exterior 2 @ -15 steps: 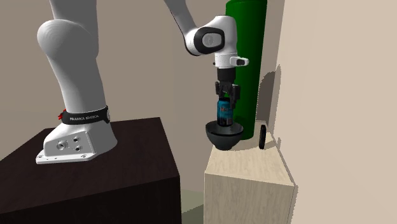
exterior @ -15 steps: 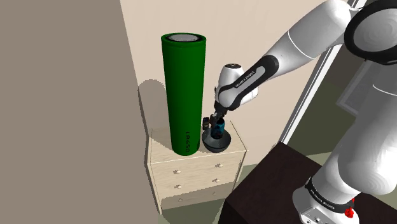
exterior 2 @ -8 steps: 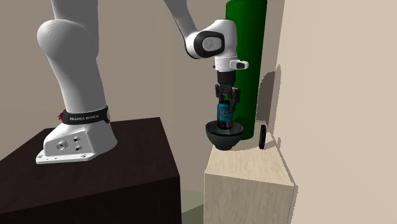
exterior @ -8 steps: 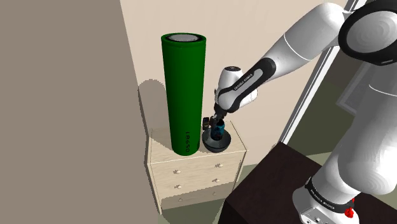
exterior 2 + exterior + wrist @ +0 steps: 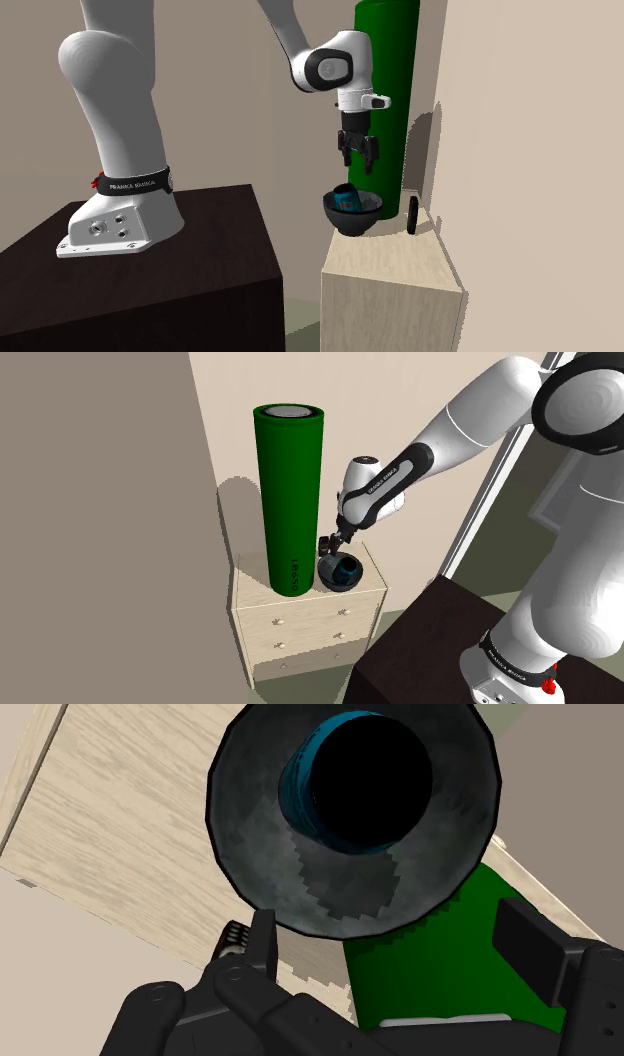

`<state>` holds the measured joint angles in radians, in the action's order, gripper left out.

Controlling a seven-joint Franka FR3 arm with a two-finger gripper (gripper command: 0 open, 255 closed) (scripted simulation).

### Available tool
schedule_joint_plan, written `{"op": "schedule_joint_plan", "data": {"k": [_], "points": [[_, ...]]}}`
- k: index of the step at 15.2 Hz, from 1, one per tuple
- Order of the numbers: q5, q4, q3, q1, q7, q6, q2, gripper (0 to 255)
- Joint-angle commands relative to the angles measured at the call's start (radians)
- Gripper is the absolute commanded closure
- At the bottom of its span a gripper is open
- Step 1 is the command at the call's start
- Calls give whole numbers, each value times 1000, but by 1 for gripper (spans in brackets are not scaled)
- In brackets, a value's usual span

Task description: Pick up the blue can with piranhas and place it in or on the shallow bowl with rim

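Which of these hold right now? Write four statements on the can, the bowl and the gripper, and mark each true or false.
1. The blue can lies inside the bowl. True.
2. The gripper is shut on the can. False: its fingers stand apart above the bowl and hold nothing.
3. The bowl stands on the dark box that carries the arm. False: it stands on top of the light wooden dresser.
4. A tall green cylinder stands on the dresser next to the bowl. True.
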<state>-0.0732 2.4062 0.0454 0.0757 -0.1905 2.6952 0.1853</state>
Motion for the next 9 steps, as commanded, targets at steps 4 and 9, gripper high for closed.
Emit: {"op": "schedule_joint_plan", "data": {"k": [4,9], "points": [[22,3,8,2,16,-121,-124,0],[23,3,8,2,16,-121,-124,0]]}}
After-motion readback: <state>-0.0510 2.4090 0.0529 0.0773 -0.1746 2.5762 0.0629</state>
